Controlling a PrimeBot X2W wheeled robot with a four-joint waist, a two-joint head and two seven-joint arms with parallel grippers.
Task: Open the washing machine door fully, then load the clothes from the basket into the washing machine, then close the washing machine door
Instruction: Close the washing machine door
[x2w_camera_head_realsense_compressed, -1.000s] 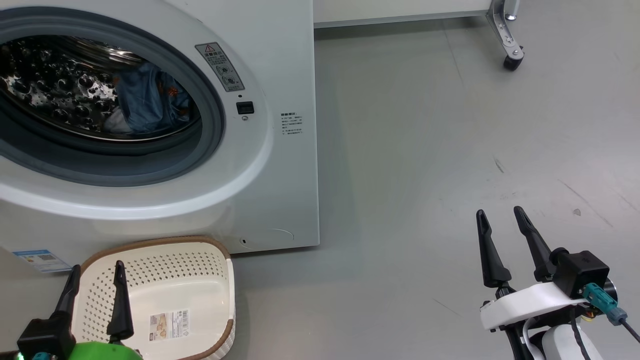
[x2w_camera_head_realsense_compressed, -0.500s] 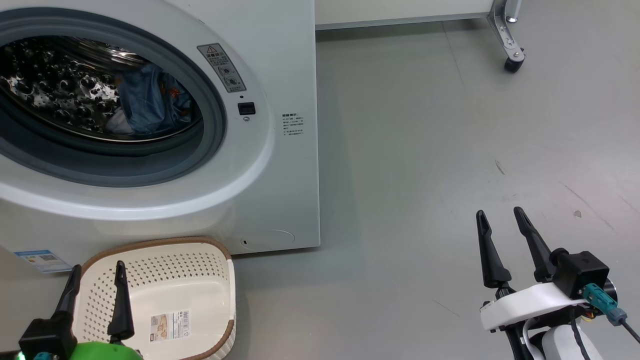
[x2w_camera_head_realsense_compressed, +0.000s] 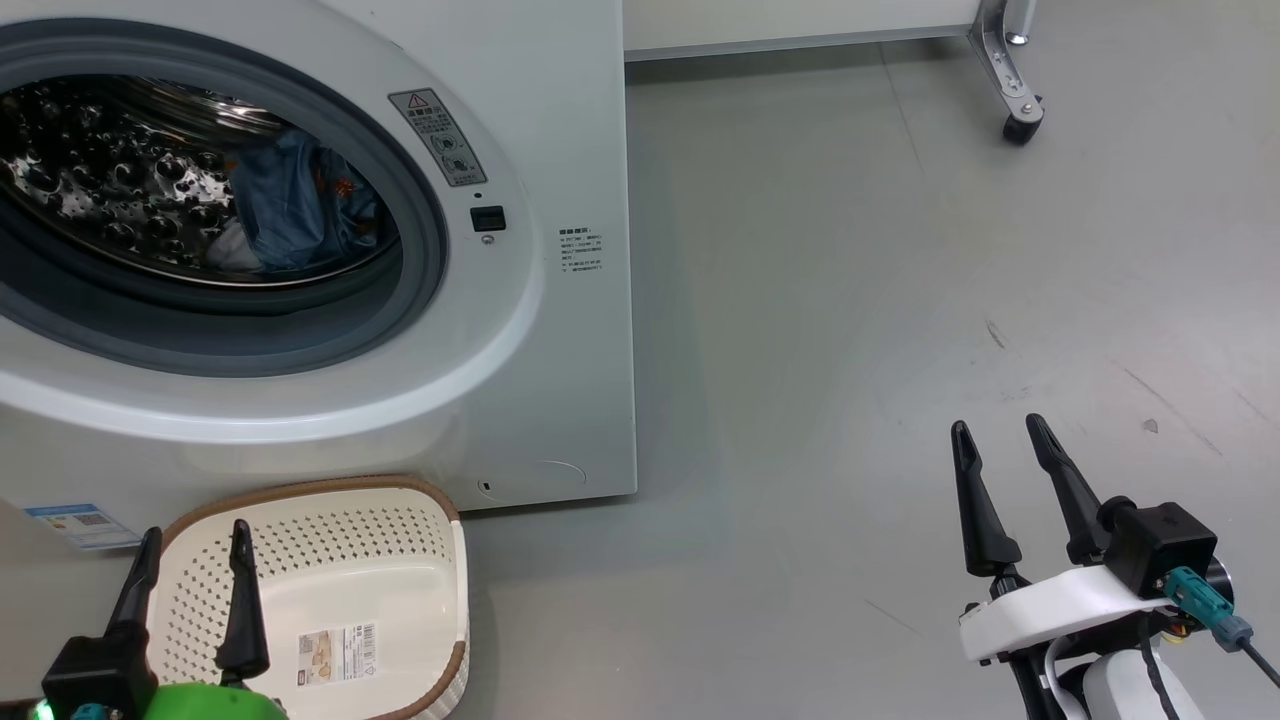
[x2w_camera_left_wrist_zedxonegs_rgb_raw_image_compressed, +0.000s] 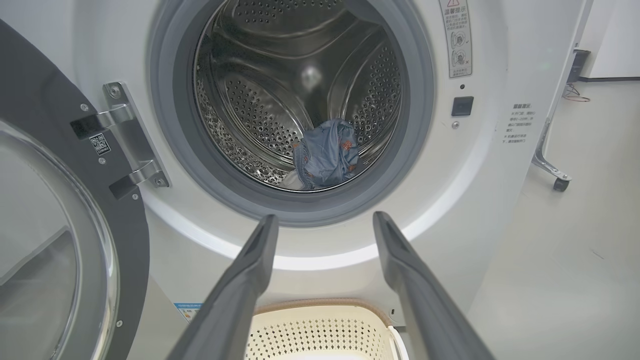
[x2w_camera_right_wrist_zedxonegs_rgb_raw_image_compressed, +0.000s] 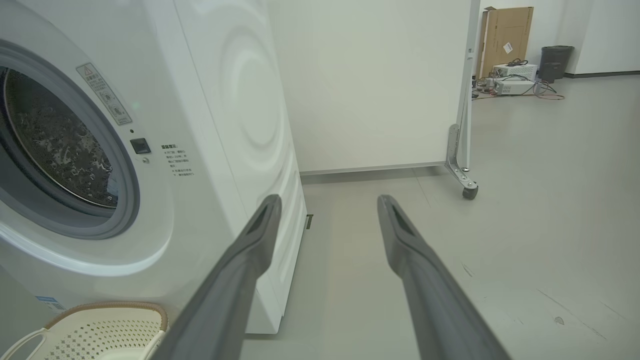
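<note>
The white washing machine stands open, and its black glass-centred door is swung out to the left in the left wrist view. The clothes lie inside the steel drum, a blue garment with a pale piece beside it. On the floor below the opening sits the cream basket, holding no clothes. My left gripper hangs open over the basket's left side. My right gripper is open over bare floor, far right of the machine.
A white wheeled panel stands behind the machine, its caster at the upper right. Grey floor spreads to the right. A cardboard box and cabled equipment lie far back.
Only the head view has shifted slightly; both grippers, the basket and the clothes hold their places.
</note>
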